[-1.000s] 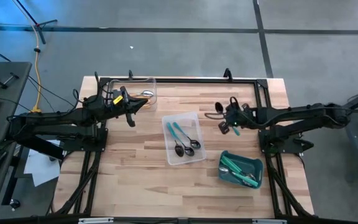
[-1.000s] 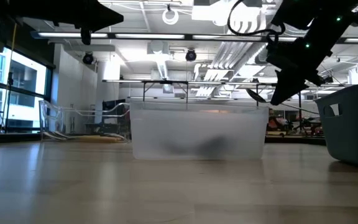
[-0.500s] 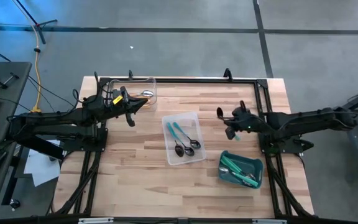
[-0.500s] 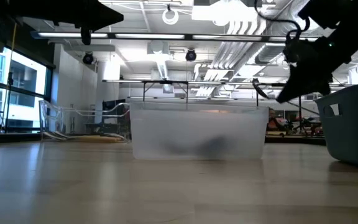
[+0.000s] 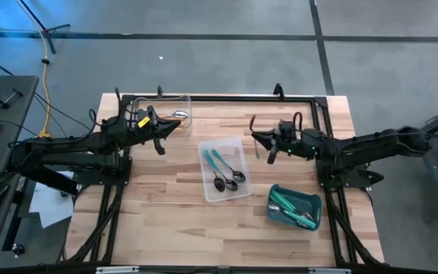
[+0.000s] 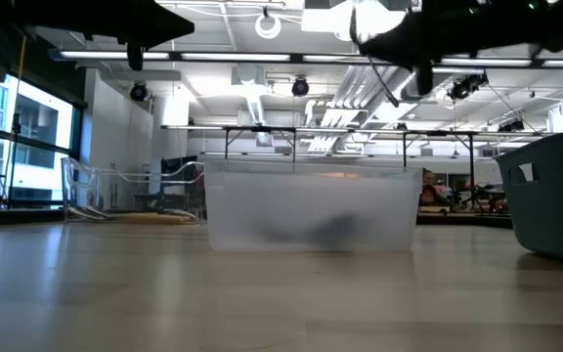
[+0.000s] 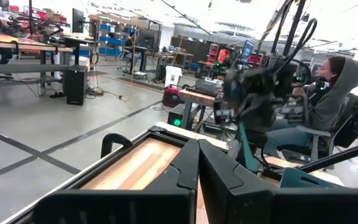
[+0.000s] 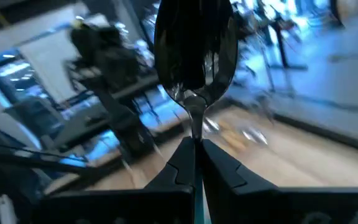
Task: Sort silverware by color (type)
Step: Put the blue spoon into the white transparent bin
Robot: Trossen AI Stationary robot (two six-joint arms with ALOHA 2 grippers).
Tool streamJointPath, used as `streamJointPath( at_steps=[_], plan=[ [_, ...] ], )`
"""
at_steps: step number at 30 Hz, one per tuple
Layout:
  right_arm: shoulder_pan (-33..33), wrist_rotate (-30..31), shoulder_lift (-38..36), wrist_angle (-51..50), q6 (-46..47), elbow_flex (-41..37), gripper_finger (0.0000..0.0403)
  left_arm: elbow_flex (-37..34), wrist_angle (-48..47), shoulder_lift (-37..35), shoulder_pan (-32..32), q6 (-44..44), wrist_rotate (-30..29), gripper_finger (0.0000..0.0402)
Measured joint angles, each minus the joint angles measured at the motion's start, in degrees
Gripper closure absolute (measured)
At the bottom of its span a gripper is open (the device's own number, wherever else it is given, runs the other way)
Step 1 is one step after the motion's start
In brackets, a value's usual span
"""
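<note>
Silverware is spread over three containers and one gripper on the wooden table [image 5: 166,221]. The right gripper [image 5: 258,143] is held in the air just right of the middle clear tray [image 5: 238,192], its fingers [image 8: 225,168] clenched on the neck of a spoon [image 8: 196,46] whose shiny bowl stands up in front of the right wrist camera; a thin teal handle is seen below the gripper in the high view. In the low view this gripper [image 6: 409,34] hangs high above the frosted wall of the middle tray [image 6: 311,207]. Three teal-handled spoons [image 5: 224,172] lie in the middle clear tray, handles pointing to the far left, bowls toward the near side. In the teal bin [image 5: 281,215] at the near right of the table, several green- and teal-handled spoons [image 5: 293,207] are piled. The left gripper [image 5: 175,129] is parked at the far left, its fingers [image 7: 179,171] pressed together with nothing between them, beside the near edge of the far-left clear tray [image 5: 184,100], where one spoon with an orange handle [image 5: 175,116] can be made out. A seated person in a grey hood [image 7: 334,93] is visible beyond the table in the left wrist view.
</note>
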Motion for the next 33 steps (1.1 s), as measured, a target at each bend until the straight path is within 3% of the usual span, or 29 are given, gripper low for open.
streamJointPath(
  at_steps=[10, 14, 33],
  plan=[
    [-1.60, -15.00, 9.61, -1.61, -10.91, 16.76, 0.0403, 0.00, 3.70, -0.02, -0.02, 0.00, 0.93, 0.0401],
    [-2.84, -16.44, 10.12, -5.44, -12.81, 19.42, 0.0403, 0.00, 4.31, -0.02, 0.00, 0.00, 2.66, 0.0401],
    [-4.63, -17.82, 9.69, -6.39, -11.11, 18.47, 0.0403, 0.00, 4.21, -0.01, -0.02, 0.08, 2.99, 0.0401]
  ],
)
